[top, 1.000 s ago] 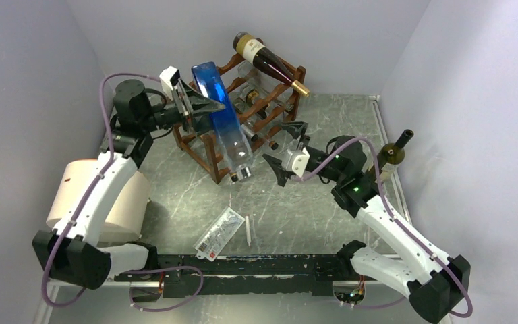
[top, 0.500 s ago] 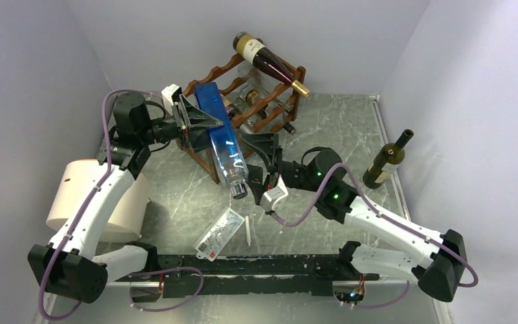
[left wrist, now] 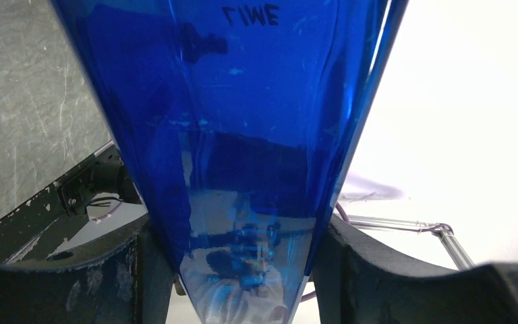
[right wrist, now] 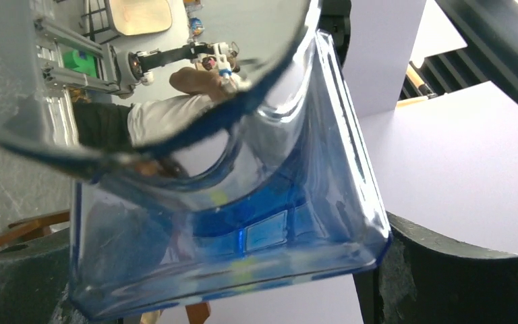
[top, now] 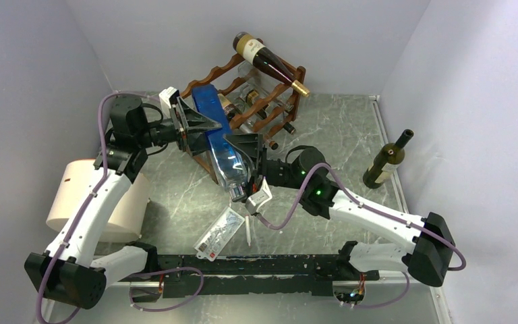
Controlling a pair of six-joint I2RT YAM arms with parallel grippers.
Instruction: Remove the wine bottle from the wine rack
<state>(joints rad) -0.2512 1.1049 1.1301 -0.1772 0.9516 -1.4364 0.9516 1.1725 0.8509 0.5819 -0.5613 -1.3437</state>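
Showing a square blue wine bottle (top: pixel 219 138) held in the air just in front of the wine rack (top: pixel 217 70), sloping neck-down towards the arm bases; whether its base touches the rack cannot be told.

Well in front of the rack, a flat printed packet (top: pixel 220 233) and a white stick (top: pixel 248 229) lie side by side on the grey marbled surface (top: pixel 337 135).

In front of the rack, the right gripper (top: pixel 245 167) brackets the bottle's clear lower end. Its fingers (right wrist: pixel 438 277) flank the glass (right wrist: pixel 243 236), but whether they press on it cannot be told.

At the rack's front left corner, the left gripper (top: pixel 199 125) is clamped on the blue upper body (left wrist: pixel 243 135).

To the right of the rack, a green bottle (top: pixel 384 162) stands upright. A dark labelled bottle (top: pixel 266 59) lies on the rack's top tier.
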